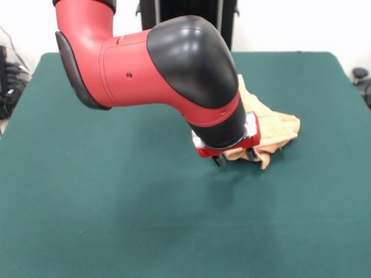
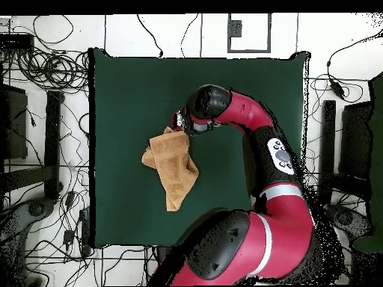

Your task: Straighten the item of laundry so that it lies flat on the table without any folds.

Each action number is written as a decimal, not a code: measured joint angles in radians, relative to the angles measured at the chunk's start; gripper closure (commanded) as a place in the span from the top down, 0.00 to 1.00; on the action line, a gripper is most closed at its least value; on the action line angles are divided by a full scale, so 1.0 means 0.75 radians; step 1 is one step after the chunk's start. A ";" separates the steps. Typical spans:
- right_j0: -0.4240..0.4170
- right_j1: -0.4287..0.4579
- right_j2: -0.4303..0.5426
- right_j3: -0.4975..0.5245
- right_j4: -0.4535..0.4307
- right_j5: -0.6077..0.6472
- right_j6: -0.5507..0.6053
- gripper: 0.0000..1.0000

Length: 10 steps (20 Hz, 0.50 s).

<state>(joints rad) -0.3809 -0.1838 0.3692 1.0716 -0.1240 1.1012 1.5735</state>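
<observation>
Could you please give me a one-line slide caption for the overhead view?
Sawyer's gripper poised at one end of a crumpled tan towel on the green table.

Arm [image 1: 174,63]: red and black, enters from the upper left of the front view and slopes down toward centre right.
Elbow joint: large black rounded cap, upper centre of the front view.
Arm from overhead [image 2: 262,187]: rises from the bottom centre and bends left near the frame's middle.
Wrist: red band, tilted downward.
Gripper [image 1: 235,157]: two short dark fingertips pointing down, set slightly apart.
</observation>
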 measured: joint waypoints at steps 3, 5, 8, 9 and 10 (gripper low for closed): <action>0.007 -0.003 0.000 -0.025 -0.016 0.064 0.000 1.00; 0.011 -0.006 0.000 -0.046 -0.029 0.112 0.000 1.00; 0.012 -0.019 0.000 -0.070 -0.066 0.170 0.000 1.00; 0.012 -0.023 0.000 -0.073 -0.071 0.177 0.000 1.00; 0.012 -0.033 -0.001 -0.080 -0.085 0.196 0.000 1.00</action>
<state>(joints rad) -0.3719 -0.2084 0.3687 1.0119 -0.1875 1.2481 1.5735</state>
